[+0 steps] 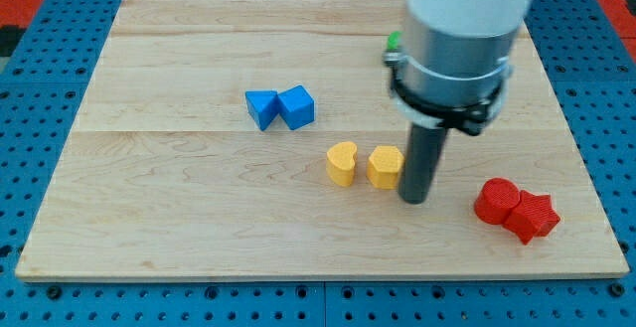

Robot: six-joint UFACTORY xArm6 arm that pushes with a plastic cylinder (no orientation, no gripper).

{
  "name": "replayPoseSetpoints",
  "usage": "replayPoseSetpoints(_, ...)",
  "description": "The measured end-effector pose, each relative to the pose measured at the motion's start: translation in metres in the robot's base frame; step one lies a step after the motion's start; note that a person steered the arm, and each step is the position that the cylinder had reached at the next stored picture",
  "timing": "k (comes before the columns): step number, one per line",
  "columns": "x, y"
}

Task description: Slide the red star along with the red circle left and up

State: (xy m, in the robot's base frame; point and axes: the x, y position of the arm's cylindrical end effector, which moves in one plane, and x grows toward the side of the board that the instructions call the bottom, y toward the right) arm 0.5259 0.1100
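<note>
The red circle (496, 201) and the red star (532, 216) lie touching each other near the board's lower right, the star to the right and slightly lower. My tip (413, 199) rests on the board to the left of the red circle, a clear gap away, and right beside the yellow hexagon (385, 166).
A yellow heart (342, 163) sits left of the yellow hexagon. A blue triangle-like block (261, 107) and a blue cube (296, 105) touch at the board's middle. A green block (395, 41) peeks out behind the arm. The board's right edge (586, 158) is near the red blocks.
</note>
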Motion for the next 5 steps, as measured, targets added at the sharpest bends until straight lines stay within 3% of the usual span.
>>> replayPoseSetpoints(1,-0.023,0.049)
replayPoseSetpoints(3,-0.02,0.16)
replayPoseSetpoints(4,0.016,0.184)
replayPoseSetpoints(5,0.03,0.17)
